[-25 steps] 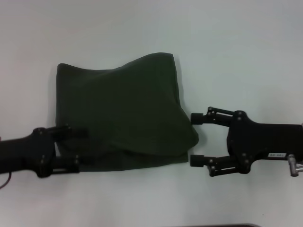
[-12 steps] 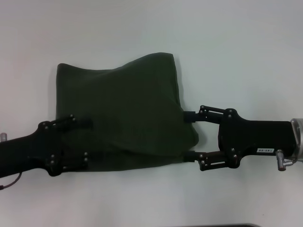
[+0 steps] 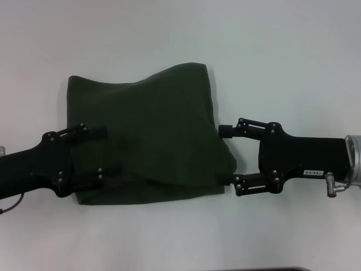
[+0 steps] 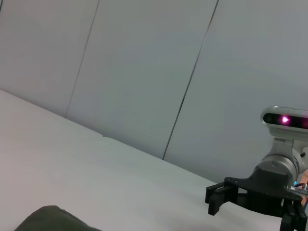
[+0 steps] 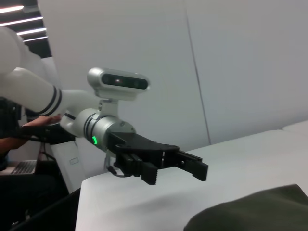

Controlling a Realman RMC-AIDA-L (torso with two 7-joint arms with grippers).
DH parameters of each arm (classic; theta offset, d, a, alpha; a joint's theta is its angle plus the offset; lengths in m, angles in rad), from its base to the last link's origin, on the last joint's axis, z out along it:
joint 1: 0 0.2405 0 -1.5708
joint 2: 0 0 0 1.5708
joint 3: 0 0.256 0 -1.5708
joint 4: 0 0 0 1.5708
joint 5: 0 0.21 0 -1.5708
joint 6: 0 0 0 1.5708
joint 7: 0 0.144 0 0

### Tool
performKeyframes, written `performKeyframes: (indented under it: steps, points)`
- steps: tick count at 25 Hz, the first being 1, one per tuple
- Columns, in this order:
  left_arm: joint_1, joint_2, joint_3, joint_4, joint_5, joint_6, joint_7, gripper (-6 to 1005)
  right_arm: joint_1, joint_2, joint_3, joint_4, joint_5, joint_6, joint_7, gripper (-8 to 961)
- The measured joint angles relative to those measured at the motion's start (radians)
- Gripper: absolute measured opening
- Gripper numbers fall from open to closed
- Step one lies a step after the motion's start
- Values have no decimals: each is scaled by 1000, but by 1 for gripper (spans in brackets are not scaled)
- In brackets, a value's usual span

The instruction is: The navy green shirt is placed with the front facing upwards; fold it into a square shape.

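Observation:
The navy green shirt lies folded into a rough rectangle on the white table, plain side up, with a loose fold bulging toward its right corner. My left gripper is open over the shirt's near left edge, both fingers above the cloth. My right gripper is open at the shirt's right corner, which pokes in between its fingers. The left wrist view catches a bit of the shirt and the right gripper beyond it. The right wrist view shows the left gripper across the shirt.
The white table spreads out around the shirt, and it reaches well past the arms toward the front. Grey wall panels stand behind. A person with a laptop sits beyond the table's end.
Both arms have moved a little. The left gripper slid toward the back over the shirt's left edge, and the right gripper moved left to its right corner. The shirt has not moved.

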Motion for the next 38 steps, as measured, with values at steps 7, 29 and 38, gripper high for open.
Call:
performKeyframes:
  steps: [7,29,38]
  points:
    - [6,4,0,-3,0,7,-11,876,13,0,-3,-7,2,-19,-28,947]
    - [1,11,9,-13,10,66,-57,875,10,0,-1,1,2,-77,-81,947]
    - [2,5,12,-8,12,72,-58,876,10,0,-1,3,2,-76,-80,947]
